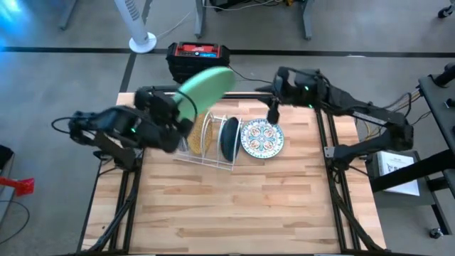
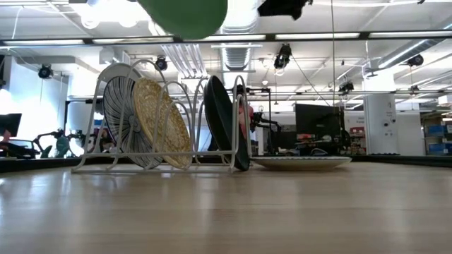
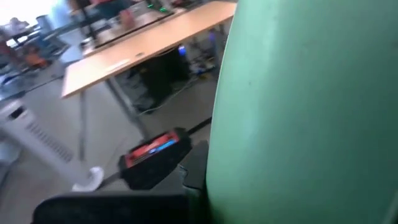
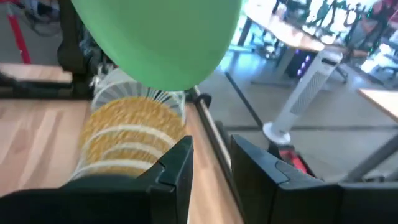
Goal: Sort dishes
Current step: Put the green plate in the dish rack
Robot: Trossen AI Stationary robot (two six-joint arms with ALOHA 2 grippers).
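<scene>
Filling our left wrist view, the plain light green round plate (image 3: 298,112), rigid, glossy, breakable, is clamped at its rim by our left pincer (image 1: 186,108); the empty right pincer (image 1: 272,112) stands parted.

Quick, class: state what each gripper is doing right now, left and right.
Left gripper: shut on the light green plate, held up above the rack.
Right gripper: open, empty, near the floral plate.
</scene>
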